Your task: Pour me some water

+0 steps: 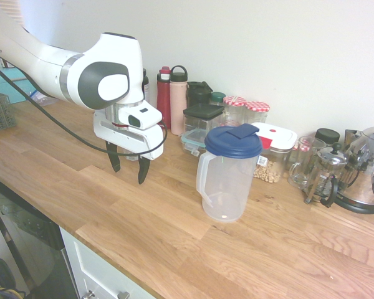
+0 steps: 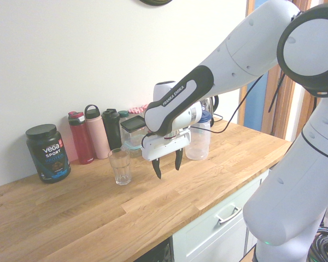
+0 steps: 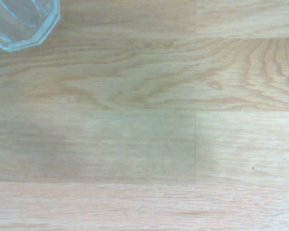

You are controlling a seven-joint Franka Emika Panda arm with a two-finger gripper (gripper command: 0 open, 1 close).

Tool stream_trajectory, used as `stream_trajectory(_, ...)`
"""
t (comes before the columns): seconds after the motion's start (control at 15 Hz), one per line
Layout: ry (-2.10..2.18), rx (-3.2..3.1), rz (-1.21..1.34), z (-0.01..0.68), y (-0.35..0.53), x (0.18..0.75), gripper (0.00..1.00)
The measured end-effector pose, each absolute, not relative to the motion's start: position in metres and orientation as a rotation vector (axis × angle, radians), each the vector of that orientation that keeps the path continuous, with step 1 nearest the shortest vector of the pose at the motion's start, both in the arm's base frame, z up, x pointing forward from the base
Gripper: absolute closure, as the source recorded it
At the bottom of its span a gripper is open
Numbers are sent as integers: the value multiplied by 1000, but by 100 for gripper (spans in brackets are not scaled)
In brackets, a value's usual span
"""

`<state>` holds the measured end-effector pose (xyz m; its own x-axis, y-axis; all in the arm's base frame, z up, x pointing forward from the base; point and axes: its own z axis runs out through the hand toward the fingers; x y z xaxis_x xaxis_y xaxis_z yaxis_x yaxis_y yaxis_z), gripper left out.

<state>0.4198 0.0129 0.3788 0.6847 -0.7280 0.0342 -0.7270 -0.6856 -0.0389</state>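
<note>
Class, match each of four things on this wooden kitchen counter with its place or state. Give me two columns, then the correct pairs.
Things:
1. clear plastic pitcher with blue lid
2. empty clear drinking glass
3. black protein powder tub
4. black two-finger gripper

Places or states:
A. open, pointing down above bare wood
B. farthest along the wall, beyond the bottles
C. standing alone, handle toward the arm
D. in front of the bottles

Pairs: 1-C, 2-D, 3-B, 4-A

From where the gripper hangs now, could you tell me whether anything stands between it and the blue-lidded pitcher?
Nothing visible does. The open gripper hangs above bare wooden counter, and the stretch across to the pitcher is bare wood. The drinking glass stands on the gripper's other side, away from the pitcher.
</note>
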Motion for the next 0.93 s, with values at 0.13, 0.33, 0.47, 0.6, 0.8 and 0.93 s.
stream_trajectory(0.13, 1252, -2858, -67, 377, 13, 420, 0)
stream_trajectory(0.33, 1300, -2840, -100, 409, -1, 411, 0)
stream_trajectory(0.47, 1365, -2796, -176, 451, -23, 392, 0)
stream_trajectory(0.6, 1425, -2744, -246, 486, -45, 370, 0)
stream_trajectory(0.8, 1529, -2662, -387, 524, -86, 340, 0)
stream_trajectory(0.93, 1585, -2620, -420, 528, -112, 325, 0)
